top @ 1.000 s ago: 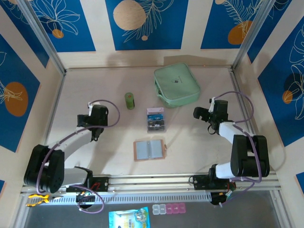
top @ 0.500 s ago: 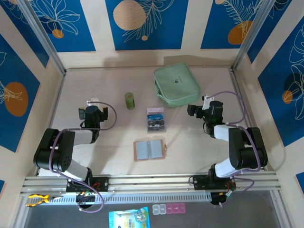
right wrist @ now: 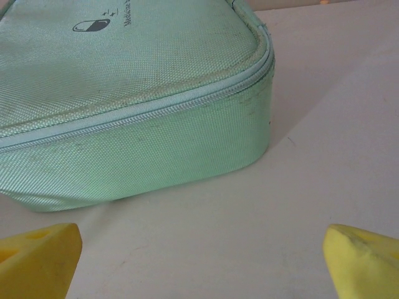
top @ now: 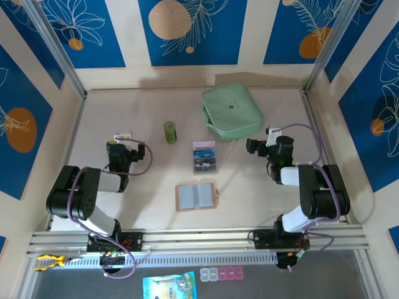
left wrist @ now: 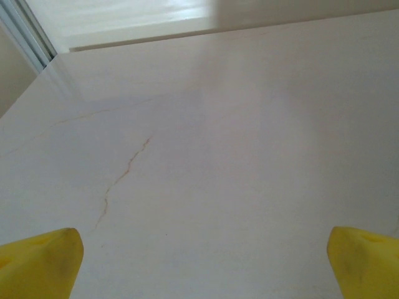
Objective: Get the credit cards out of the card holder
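The card holder [top: 196, 196] lies open and flat on the table near the front, its grey-blue pockets facing up. Just beyond it, a short row of credit cards [top: 206, 156] with pale, blue and dark faces rests on the table. My left gripper [top: 120, 142] [left wrist: 202, 249] hangs low over bare table at the left, open, its yellow fingertips [left wrist: 43, 261] wide apart with nothing between them. My right gripper [top: 254, 145] [right wrist: 202, 246] is at the right, open and empty, facing the mint-green case.
A mint-green zip case [top: 231, 111] [right wrist: 124, 93] sits at the back right, close ahead of my right gripper. A small green cylinder [top: 170, 131] stands left of centre. Metal frame posts and walls bound the table [top: 156, 168].
Both arms have moved slightly away from their bases. The left gripper turned to face the far wall and the right gripper shifted slightly left toward the case. Both stayed open.
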Controlling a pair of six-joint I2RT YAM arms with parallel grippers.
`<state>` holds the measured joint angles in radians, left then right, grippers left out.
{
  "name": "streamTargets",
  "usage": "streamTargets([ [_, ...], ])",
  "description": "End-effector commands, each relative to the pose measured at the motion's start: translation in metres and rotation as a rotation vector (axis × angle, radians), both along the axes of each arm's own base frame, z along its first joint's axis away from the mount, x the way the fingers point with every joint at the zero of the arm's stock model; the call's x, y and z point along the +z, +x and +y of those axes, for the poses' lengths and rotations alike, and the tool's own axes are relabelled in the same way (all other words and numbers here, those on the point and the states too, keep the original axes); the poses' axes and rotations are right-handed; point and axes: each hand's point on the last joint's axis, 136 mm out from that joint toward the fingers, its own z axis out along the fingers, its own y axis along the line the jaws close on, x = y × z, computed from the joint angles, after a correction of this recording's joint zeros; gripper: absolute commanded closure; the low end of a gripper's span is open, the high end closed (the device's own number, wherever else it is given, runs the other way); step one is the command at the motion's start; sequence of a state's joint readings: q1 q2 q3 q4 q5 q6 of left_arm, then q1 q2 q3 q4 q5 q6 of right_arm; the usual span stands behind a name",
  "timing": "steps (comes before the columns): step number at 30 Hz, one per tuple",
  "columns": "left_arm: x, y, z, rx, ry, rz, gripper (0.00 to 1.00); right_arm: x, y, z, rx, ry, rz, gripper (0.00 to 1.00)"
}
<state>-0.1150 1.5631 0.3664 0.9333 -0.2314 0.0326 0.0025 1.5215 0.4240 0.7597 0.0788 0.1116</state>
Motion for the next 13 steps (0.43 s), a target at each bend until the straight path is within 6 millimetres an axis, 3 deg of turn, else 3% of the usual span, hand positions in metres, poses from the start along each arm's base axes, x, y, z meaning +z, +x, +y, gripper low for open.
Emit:
streamTargets([
  [1,0.0054,0.0014,-0.0018,-0.025,-0.006,-0.030,0.00,0.0065,0.0020,-0.0015,-0.004,-0.017,-0.039,0.01],
  [13,0.0053,0.0014,-0.0016,-0.024,-0.004,-0.029,0.00,0.0065,0.0022,-0.0017,-0.001,-0.012,-0.037,0.01],
])
